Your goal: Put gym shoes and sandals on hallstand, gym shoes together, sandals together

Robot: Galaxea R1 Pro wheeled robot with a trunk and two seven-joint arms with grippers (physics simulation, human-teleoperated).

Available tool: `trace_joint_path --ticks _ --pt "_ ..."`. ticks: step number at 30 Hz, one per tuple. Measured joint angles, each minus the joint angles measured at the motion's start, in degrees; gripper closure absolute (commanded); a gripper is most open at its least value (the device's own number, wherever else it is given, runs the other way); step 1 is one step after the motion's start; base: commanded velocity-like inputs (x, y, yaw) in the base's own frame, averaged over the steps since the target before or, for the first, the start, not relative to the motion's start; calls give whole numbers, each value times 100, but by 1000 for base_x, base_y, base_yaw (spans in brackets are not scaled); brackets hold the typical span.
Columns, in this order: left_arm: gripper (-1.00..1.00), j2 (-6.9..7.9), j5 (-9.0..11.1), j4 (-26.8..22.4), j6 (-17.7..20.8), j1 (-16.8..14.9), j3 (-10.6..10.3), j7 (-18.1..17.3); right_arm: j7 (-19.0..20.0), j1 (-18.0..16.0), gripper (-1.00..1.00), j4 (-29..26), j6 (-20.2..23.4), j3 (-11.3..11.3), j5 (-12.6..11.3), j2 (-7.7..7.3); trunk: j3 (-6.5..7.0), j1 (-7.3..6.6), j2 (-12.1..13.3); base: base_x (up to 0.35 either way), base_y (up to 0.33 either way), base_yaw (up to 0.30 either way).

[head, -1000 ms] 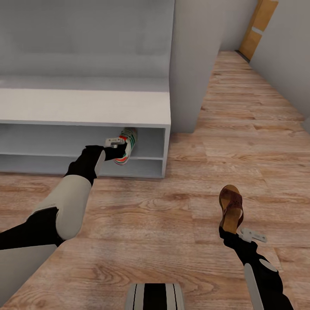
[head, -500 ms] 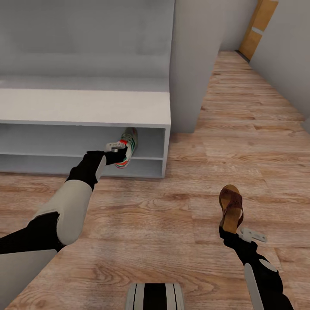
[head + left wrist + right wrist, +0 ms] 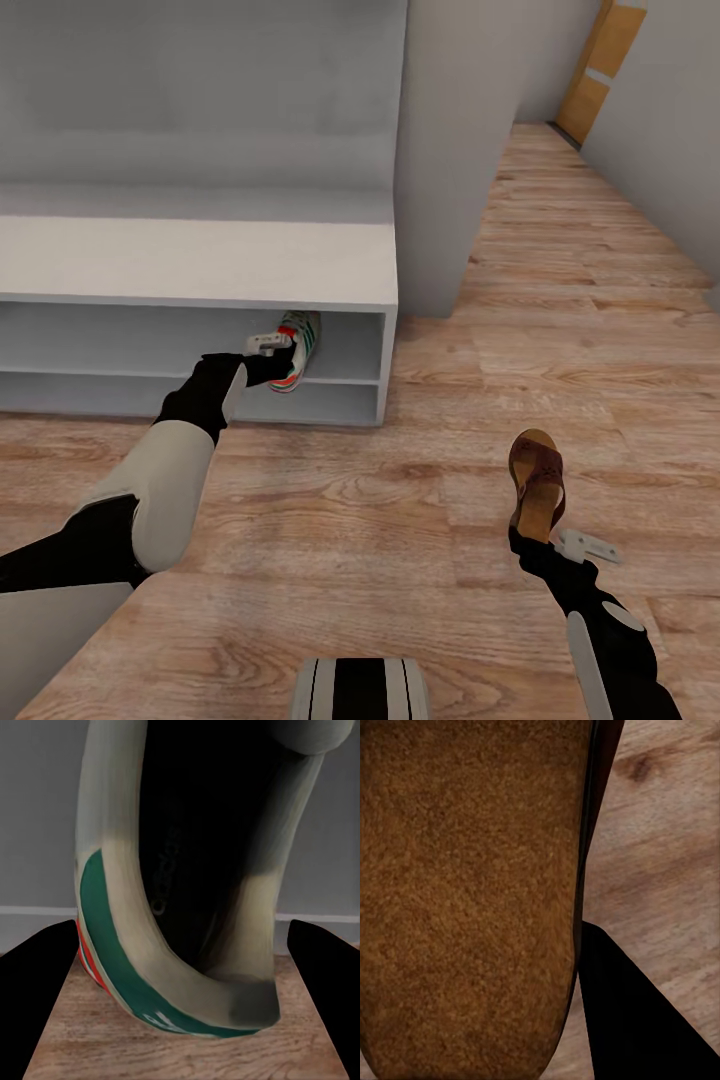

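A cream gym shoe with green stripes and a red-orange heel sits tilted inside the upper slot of the pale hallstand, at its right end. My left gripper is shut on its heel. In the left wrist view the shoe fills the space between the dark fingers, above wood flooring. My right gripper is shut on the heel of a dark brown sandal, which points away from me over the corridor floor. The tan footbed shows close up beside one finger.
A grey wall pillar rises right of the rack. The corridor runs on to the far right toward an orange door. My base shows at the lower edge. Open plank floor lies between the rack and me.
My left gripper has pushed the gym shoe a little deeper into the upper slot. The view has shifted slightly. The right arm and sandal have stayed put.
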Motion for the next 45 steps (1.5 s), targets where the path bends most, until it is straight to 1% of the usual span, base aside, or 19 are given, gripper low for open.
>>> trace_joint_path --ticks 5,8,11,18,22,28,34,39,45 --pt "100 0 -4 0 0 0 -1 0 0 1 100 0 0 0 1 0 0 -3 0 36 0 0" --pt "100 0 -21 1 -2 0 -1 1 0 0 100 -1 0 0 0 0 0 -17 0 204 0 0" --pt "100 -1 20 -15 2 3 4 -4 0 0 100 -1 0 0 0 0 0 -12 0 131 0 0" --pt "100 0 8 -13 -2 16 6 -3 0 0 100 -1 0 0 0 0 0 -21 0 19 0 0" --pt "100 -2 69 -183 -1 110 -1 -16 0 0 100 -1 0 0 0 0 0 -8 0 1 0 0" --pt "100 -1 14 -71 -321 172 -5 -9 0 0 100 0 0 0 0 0 0 -44 0 0 0 0" --pt "100 -1 36 -112 -374 218 -6 -14 0 0 100 -1 0 0 0 0 0 -46 0 0 0 0" --pt "100 -1 7 -55 -487 227 -6 -11 0 0 100 -1 0 0 0 0 0 -57 0 0 0 0" --pt "100 -1 4 -56 -514 228 -6 -6 0 0 100 1 0 0 0 0 0 -54 0 0 0 0"
